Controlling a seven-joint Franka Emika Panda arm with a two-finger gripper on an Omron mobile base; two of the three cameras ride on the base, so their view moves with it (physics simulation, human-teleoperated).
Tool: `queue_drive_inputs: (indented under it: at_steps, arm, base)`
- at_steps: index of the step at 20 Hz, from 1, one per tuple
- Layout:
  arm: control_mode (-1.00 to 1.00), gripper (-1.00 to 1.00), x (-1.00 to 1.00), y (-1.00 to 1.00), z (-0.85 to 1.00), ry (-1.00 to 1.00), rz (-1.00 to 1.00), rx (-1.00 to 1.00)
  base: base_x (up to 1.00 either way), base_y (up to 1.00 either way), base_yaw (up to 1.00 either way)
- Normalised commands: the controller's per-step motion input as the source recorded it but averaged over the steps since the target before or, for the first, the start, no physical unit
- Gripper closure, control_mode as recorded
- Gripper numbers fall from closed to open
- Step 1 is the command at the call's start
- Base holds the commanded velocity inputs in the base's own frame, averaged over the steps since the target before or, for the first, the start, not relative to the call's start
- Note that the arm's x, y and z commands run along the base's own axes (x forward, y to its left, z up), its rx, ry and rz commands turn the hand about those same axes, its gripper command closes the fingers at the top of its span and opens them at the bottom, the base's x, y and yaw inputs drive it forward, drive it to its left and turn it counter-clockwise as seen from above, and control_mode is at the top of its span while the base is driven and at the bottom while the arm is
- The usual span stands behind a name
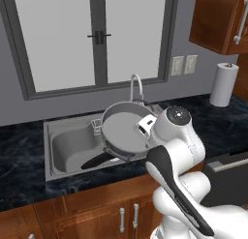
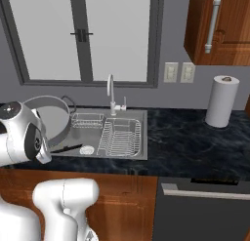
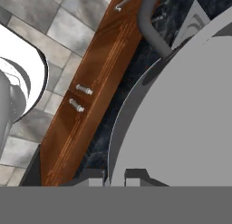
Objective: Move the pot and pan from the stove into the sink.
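The grey pot (image 1: pixel 118 126) hangs tilted on edge above the sink (image 1: pixel 65 148), its open side toward the left base camera. My gripper (image 1: pixel 140 129) is shut on the pot's right rim. In the hand view the rim runs between my fingertips (image 3: pixel 117 177) and the pot (image 3: pixel 181 128) covers the right half. The black pan's long handle (image 1: pixel 97 160) pokes out below the pot, inside the basin; the rest of the pan is mostly hidden. From the right, the pot (image 2: pixel 53 119) shows behind my wrist and the pan handle (image 2: pixel 66 148) lies in the sink (image 2: pixel 143 137). The stove is out of view.
A gooseneck faucet (image 1: pixel 136 85) rises behind the basin under the window. A wire dish rack (image 2: pixel 119 135) fills the sink's right part. A paper towel roll (image 2: pixel 221 101) stands on the dark counter at the right. A dark appliance front (image 2: pixel 205 210) sits below that counter.
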Motion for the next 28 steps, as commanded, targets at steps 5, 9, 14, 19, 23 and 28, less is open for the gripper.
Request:
queue_drive_inputs:
  at_steps: [5, 9, 14, 19, 23, 28]
  arm:
    - [-1.0, 1.0, 0.13, 0.11, 0.0, 0.0, -0.02, 0.01]
    - [-1.0, 1.0, 0.4, 0.64, -0.06, 0.0, -0.1, 0.0]
    - [-1.0, 1.0, 0.41, 0.7, -0.03, 0.0, -0.12, 0.0]
    - [-1.0, 1.0, 0.41, 0.67, 0.0, 0.0, -0.13, 0.0]
    - [-1.0, 1.0, 0.27, 0.53, 0.0, 0.0, -0.1, 0.0]
    - [-1.0, 1.0, 0.0, 0.04, 0.0, 0.0, 0.0, 0.0]
  base:
    - [0.0, 0.0, 0.0]
    - [0.0, 0.0, 0.0]
    - [0.0, 0.0, 0.0]
    - [0.0, 0.0, 0.0]
    - [0.0, 0.0, 0.0]
    - [0.0, 0.0, 0.0]
